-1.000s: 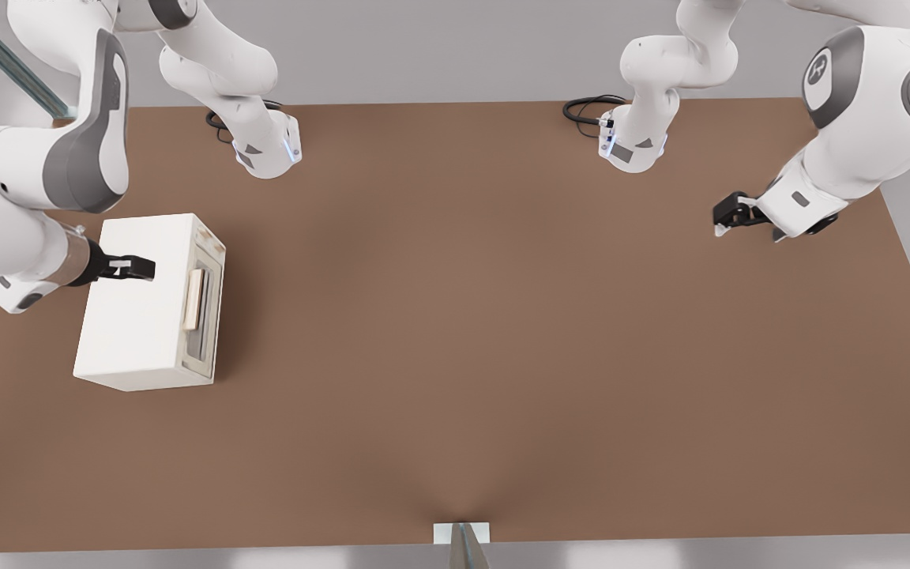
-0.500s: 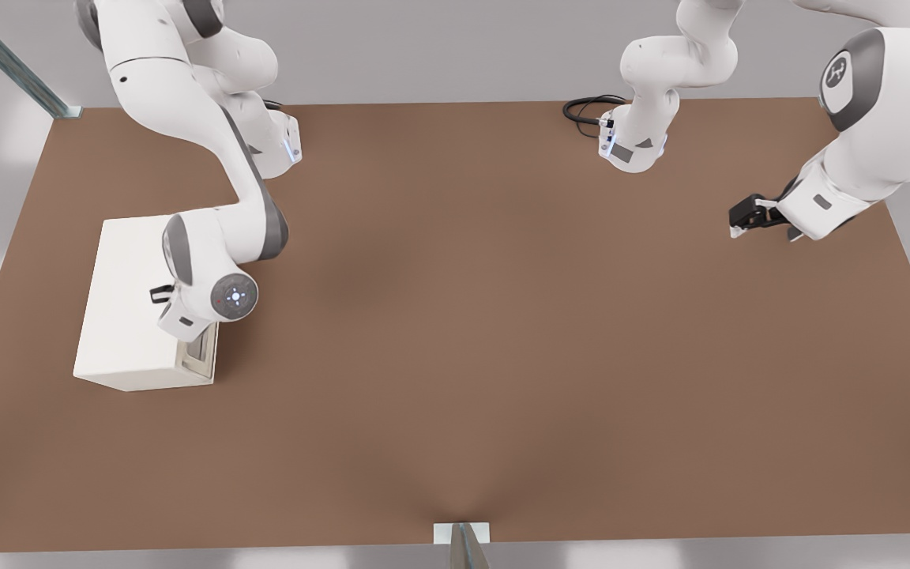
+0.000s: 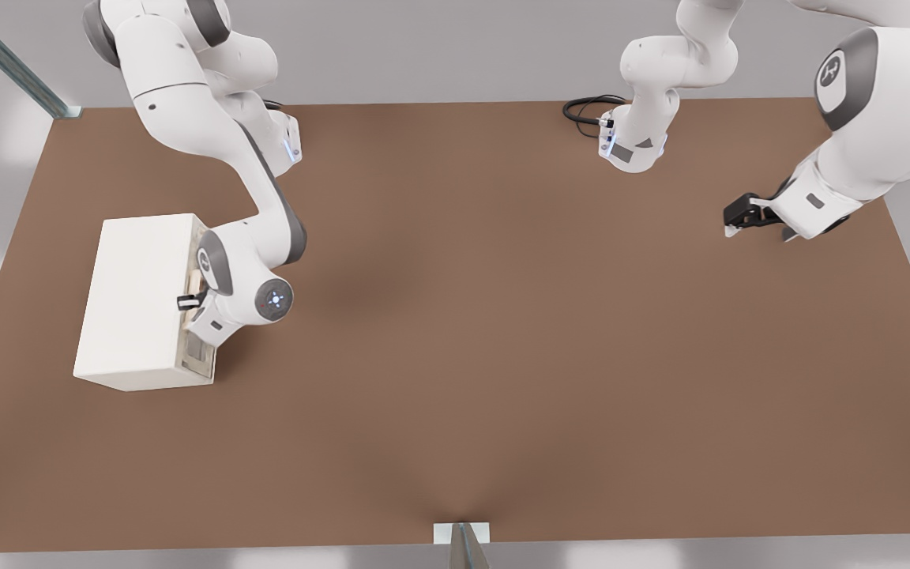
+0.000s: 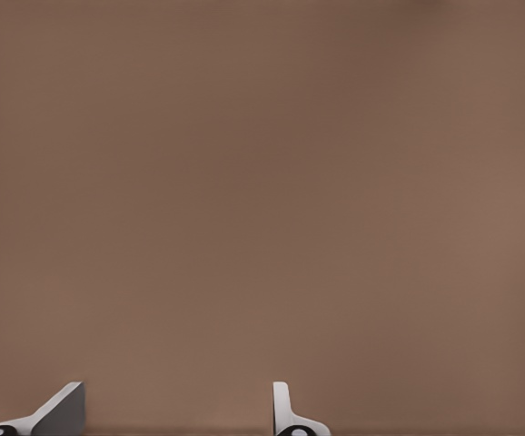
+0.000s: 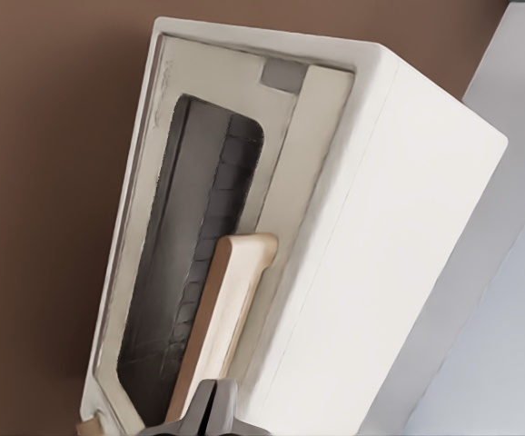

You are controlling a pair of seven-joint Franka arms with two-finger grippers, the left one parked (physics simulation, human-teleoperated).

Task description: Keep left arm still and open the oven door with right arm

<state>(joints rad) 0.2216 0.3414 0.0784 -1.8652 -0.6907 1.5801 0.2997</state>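
We see the oven as a cream-white box on a plain brown table. Its oven door carries a dark grey window and a pale beige handle, with a small grey patch at one corner of the frame. The right arm is white with grey joint bands, and its gripper, at the handle, is black.

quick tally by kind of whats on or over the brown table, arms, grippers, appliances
Robot arms: 2, the right arm and the left arm
Grippers: 2, the working gripper at the oven door handle, the parked gripper over bare table
Ovens: 1, the oven
Total: 5
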